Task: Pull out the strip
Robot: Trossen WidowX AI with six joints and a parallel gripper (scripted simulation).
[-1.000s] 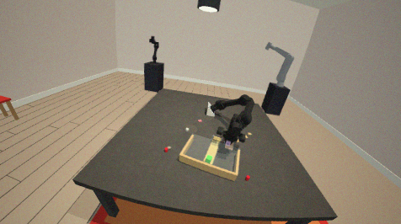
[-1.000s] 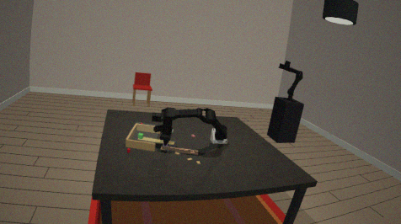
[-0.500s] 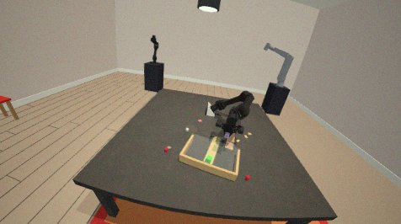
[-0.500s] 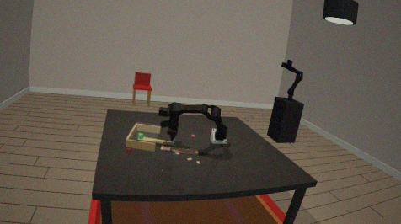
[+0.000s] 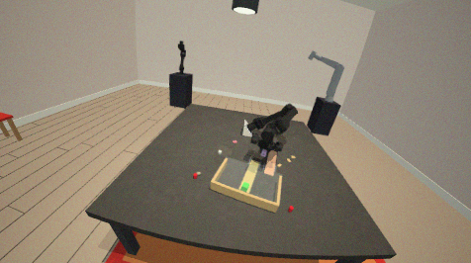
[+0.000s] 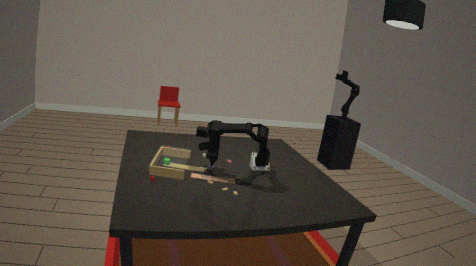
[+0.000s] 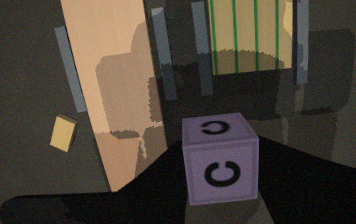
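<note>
The purple cube marked with a black C is between the fingertips of my gripper, which is shut on it. The letter shows on two faces in the wrist view. The cube is off the peach strip and seems raised above the table. The peach strip lies flat at the left in the wrist view, mostly or wholly outside the tray's open side. A yellow strip with green lines lies in the tray, one end at the open side. The fingertips are hard to make out in the exterior view.
The wooden-walled tray holds a green cube. Grey guide rails flank the strips. A small tan block lies left of the peach strip. Red bits lie beside the tray.
</note>
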